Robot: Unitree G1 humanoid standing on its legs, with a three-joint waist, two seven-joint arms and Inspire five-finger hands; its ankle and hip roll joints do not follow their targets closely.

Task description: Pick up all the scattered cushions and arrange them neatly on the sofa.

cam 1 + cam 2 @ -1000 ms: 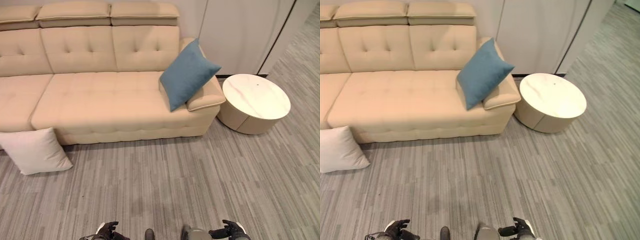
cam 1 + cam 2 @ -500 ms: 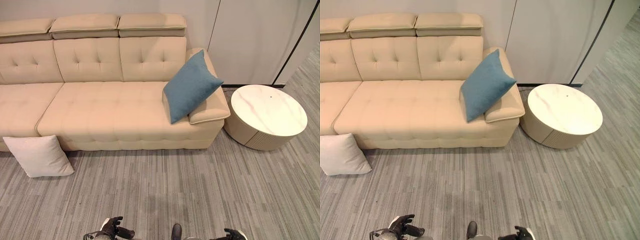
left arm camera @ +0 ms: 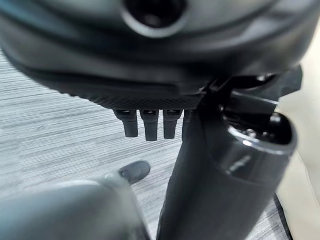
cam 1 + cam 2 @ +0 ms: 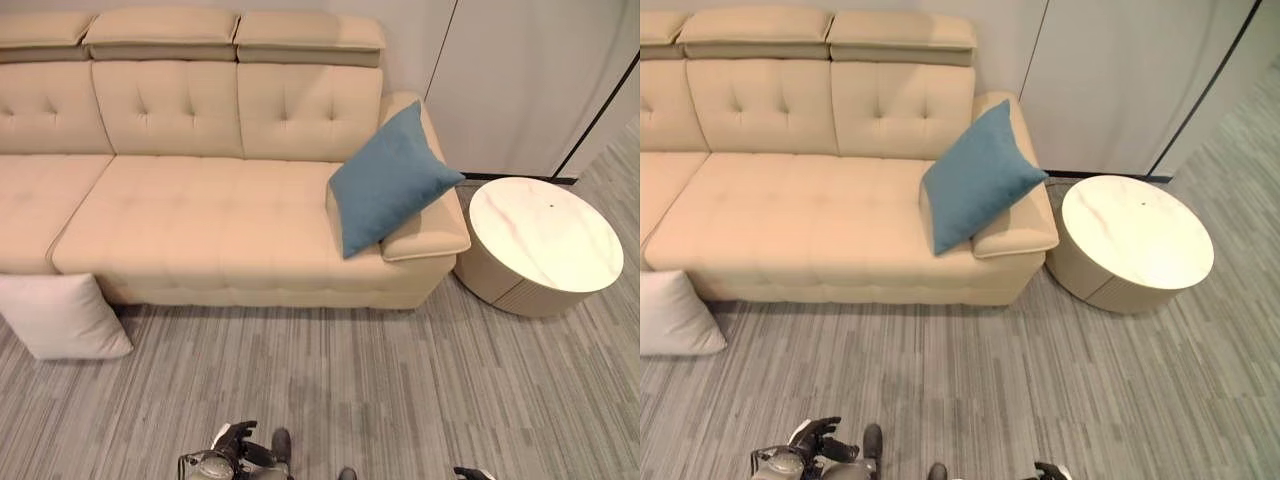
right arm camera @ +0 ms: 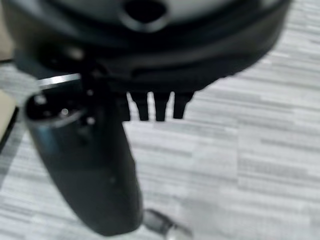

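Left eye view has swung left — camera, not things. White cushion [image 4: 62, 317] lies on floor [image 4: 400, 390] against sofa [image 4: 200, 220]; blue cushion [image 4: 390, 180] leans on armrest. Left hand [image 4: 235, 448] and right hand [image 5: 90, 165] hang low, fingers relaxed, empty — pickup not begun.

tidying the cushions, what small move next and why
Probably turn and step toward the white cushion: it lies on the floor against the sofa front, to the robot's left, while the blue cushion already leans on the armrest. The left robot hand and right robot hand hang low with relaxed fingers, holding nothing, far from it.
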